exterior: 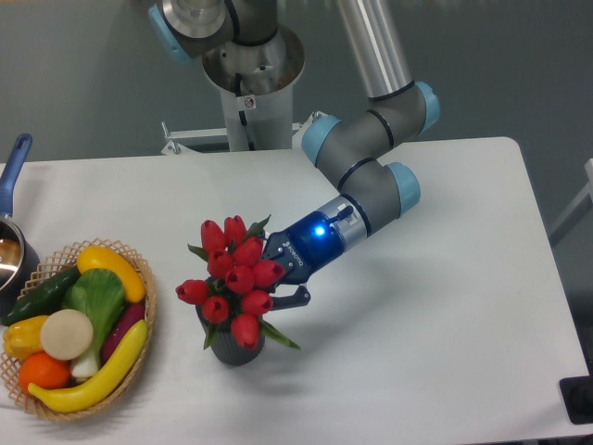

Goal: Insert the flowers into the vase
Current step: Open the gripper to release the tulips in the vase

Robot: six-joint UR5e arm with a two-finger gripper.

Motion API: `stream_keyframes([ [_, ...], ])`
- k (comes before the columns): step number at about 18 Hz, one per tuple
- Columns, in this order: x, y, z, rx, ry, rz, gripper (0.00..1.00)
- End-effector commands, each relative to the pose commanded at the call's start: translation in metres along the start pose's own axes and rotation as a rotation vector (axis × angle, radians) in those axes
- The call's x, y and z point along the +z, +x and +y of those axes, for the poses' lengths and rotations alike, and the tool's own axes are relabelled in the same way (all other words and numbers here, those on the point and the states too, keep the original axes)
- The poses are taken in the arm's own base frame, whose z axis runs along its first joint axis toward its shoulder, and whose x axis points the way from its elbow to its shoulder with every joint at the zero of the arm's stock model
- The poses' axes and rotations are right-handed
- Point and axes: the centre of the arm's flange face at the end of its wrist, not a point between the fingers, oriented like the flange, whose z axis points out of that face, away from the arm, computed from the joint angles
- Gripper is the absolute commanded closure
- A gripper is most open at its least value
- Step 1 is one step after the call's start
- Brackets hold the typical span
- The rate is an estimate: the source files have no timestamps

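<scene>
The flowers [236, 278], a tight bunch of red tulips with green leaves, stand with their stems in the vase [238, 349], a small dark grey ribbed cylinder near the table's front centre. The blooms hide most of the vase's opening. My gripper [279, 272] reaches in from the right below the blooms. Its jaws are spread, one finger [271, 246] farther back and one finger [295, 298] nearer the front, under the right side of the bunch. It looks open, with the nearest blooms over the fingers' tips.
A wicker basket [144, 278] of vegetables and fruit sits at the left front. A blue-handled pot [11, 243] is at the left edge. The arm's base column [248, 93] stands at the back. The white table [435, 324] extends to the right.
</scene>
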Motion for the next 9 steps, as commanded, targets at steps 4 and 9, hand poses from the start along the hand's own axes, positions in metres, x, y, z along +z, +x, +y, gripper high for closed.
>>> stream_keyframes([
  [4,-0.003,0.0,-0.001,0.011,-0.036,-0.009,0.0],
  [9,-0.012,0.003,-0.017,0.063,-0.161,-0.045,0.0],
])
